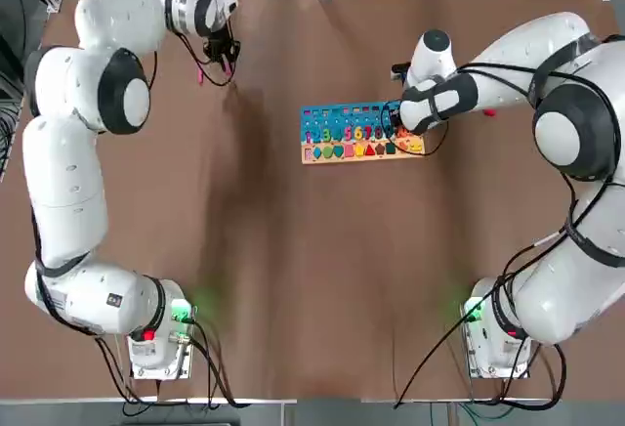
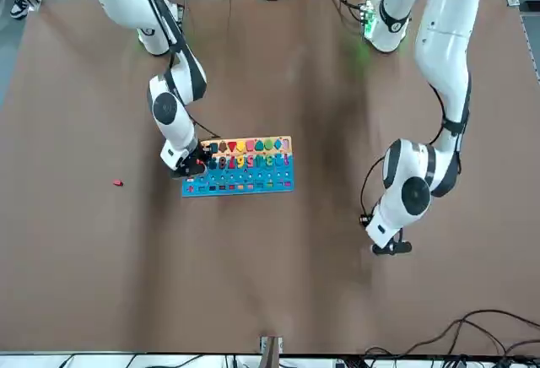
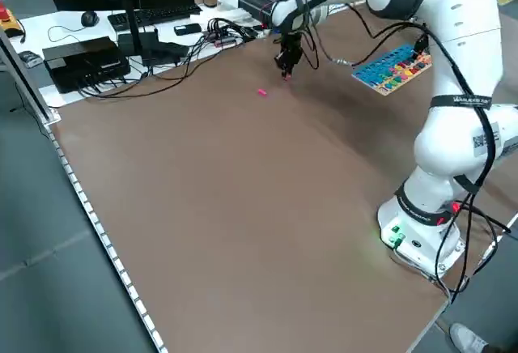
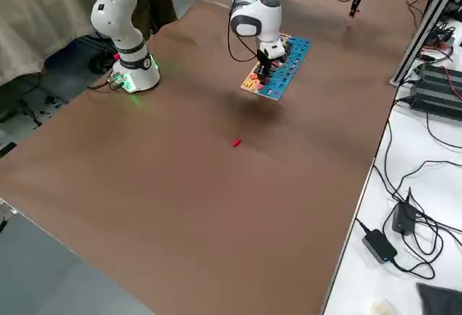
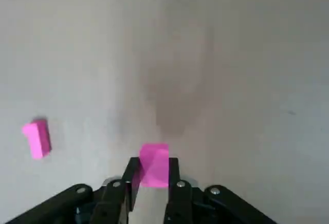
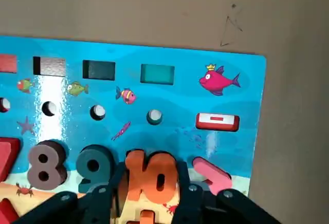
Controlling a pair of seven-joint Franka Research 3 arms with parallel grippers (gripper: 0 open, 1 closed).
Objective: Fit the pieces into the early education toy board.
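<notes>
From overhead, the board (image 1: pixel 332 134) lies on the far part of the table (image 1: pixel 293 279), between the arms; a red piece (image 1: pixel 489 112) lies to its right. The left end effector (image 1: pixel 227 59) hangs over the far left.

From the front, the right end effector (image 2: pixel 199 165) is at the board's left end.

From the left side, a pink piece (image 3: pixel 261 91) rests on the table near the left end effector.

From the right side, the right end effector is over the board, with the red piece well apart from it.

In the left wrist view, the left end effector pinches a pink block (image 5: pixel 154 165) between its fingertips.

In the right wrist view, the right end effector is at the orange 10 (image 6: pixel 151 176); whether it is gripping I cannot tell.
</notes>
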